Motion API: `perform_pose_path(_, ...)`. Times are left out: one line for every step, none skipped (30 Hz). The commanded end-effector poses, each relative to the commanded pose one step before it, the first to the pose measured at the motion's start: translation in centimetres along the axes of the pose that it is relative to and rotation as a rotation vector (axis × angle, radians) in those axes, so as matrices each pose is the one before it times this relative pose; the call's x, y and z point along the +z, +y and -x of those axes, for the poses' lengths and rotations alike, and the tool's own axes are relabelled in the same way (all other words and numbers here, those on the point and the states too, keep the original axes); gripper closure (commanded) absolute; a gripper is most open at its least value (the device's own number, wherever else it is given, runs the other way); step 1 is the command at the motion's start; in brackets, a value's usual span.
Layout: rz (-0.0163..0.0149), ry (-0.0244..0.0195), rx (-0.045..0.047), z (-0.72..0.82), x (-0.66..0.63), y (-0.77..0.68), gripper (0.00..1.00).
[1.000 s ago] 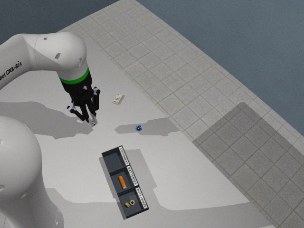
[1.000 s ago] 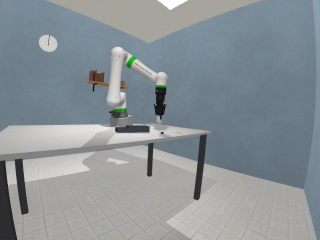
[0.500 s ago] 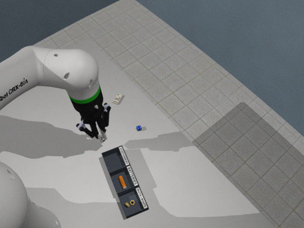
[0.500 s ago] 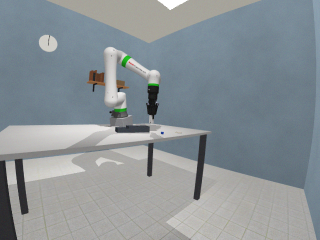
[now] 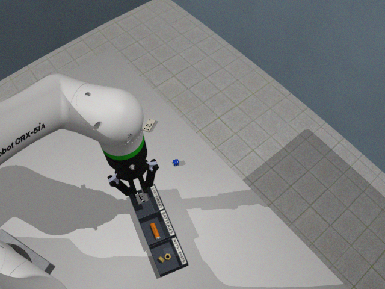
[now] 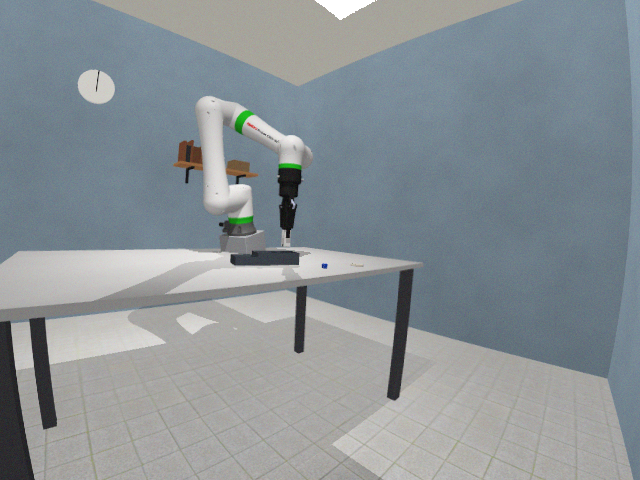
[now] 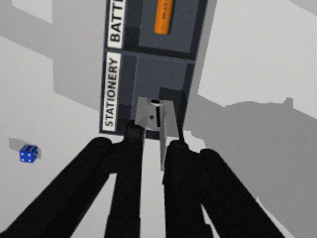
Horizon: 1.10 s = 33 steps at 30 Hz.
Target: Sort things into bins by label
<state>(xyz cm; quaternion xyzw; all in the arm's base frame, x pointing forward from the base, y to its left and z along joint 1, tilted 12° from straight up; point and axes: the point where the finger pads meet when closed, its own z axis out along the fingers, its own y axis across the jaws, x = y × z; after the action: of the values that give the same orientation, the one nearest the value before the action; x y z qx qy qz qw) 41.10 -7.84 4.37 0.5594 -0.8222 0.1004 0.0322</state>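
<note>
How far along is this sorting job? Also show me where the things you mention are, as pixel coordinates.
Done: orange cylindrical battery (image 5: 154, 230) (image 7: 163, 17) in BATTERIES (image 5: 167, 222) (image 7: 115, 25), two brass-coloured hex nuts (image 5: 168, 256) in NUTS+BOLTS (image 5: 179, 251).
In hand: small grey metal piece (image 5: 142, 197) (image 7: 152, 111), perhaps a sharpener, in the gripper (image 5: 140, 195) (image 6: 285, 240) (image 7: 153, 113) over STATIONERY (image 5: 157, 197) (image 7: 111, 94).
Left: releasing it. Blue die (image 5: 175, 162) (image 6: 324, 266) (image 7: 29, 154) and cream domino (image 5: 149, 124) (image 6: 357, 265) fit no label.

Orange battery (image 5: 154, 230) (image 7: 163, 17) in BATTERIES bin (image 5: 147, 229) (image 7: 183, 30); brass-coloured nuts (image 5: 160, 259) in NUTS+BOLTS bin (image 5: 169, 268)
</note>
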Motion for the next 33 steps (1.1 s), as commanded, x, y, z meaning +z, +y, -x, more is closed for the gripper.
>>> perform_pose_path(0.0,-0.00169,-0.00203,-0.523,-0.028,-0.175,0.85)
perform_pose_path(0.0,0.0,0.0,-0.001,0.0,-0.006,0.85)
perform_pose_path(0.0,0.0,0.0,0.013,0.0,-0.002,0.85)
perform_pose_path(0.0,0.0,0.0,0.019,0.0,0.003,0.85)
perform_pose_path(0.0,0.0,0.0,0.02,0.0,0.005,0.85)
perform_pose_path(0.0,0.0,0.0,0.019,0.0,0.005,0.85)
perform_pose_path(0.0,0.0,0.0,0.018,0.0,0.005,0.85)
perform_pose_path(0.0,0.0,0.0,0.016,0.0,0.005,0.85)
perform_pose_path(0.0,0.0,0.0,0.015,0.0,0.004,0.85)
perform_pose_path(0.0,0.0,0.0,0.013,0.0,0.004,0.85)
perform_pose_path(0.0,0.0,0.0,0.011,0.0,0.003,0.85)
perform_pose_path(0.0,0.0,0.0,0.01,0.0,0.003,0.85)
perform_pose_path(0.0,0.0,0.0,0.009,0.0,0.003,0.85)
perform_pose_path(0.0,0.0,0.0,0.0,0.2,0.0,0.85)
perform_pose_path(0.0,0.0,0.0,0.0,0.2,0.0,0.85)
perform_pose_path(0.0,0.0,0.0,0.0,0.0,0.0,0.85)
perform_pose_path(0.0,0.0,0.0,0.0,0.0,0.0,0.85)
perform_pose_path(0.0,0.0,0.0,0.0,0.2,0.0,0.85)
perform_pose_path(0.0,0.0,0.0,0.0,0.2,0.0,0.85)
perform_pose_path(0.0,0.0,0.0,0.0,0.2,0.0,0.85)
perform_pose_path(0.0,0.0,0.0,0.0,0.2,0.0,0.85)
perform_pose_path(0.0,0.0,0.0,0.0,0.2,0.0,0.85)
perform_pose_path(0.0,0.0,0.0,0.0,0.2,0.0,0.85)
perform_pose_path(0.0,0.0,0.0,0.0,0.2,0.0,0.85)
perform_pose_path(0.0,0.0,0.0,0.0,0.2,0.0,0.85)
perform_pose_path(0.0,0.0,0.0,0.0,0.2,0.0,0.85)
perform_pose_path(0.0,0.0,0.0,0.0,0.2,0.0,0.85)
perform_pose_path(0.0,0.0,0.0,0.0,0.2,0.0,0.85)
perform_pose_path(0.0,0.0,0.0,0.0,0.2,0.0,0.85)
perform_pose_path(0.0,0.0,0.0,0.0,0.2,0.0,0.85)
perform_pose_path(0.0,0.0,0.0,0.0,0.2,0.0,0.85)
perform_pose_path(0.0,0.0,0.0,0.0,0.2,0.0,0.85)
perform_pose_path(0.0,0.0,0.0,0.0,0.0,0.0,0.85)
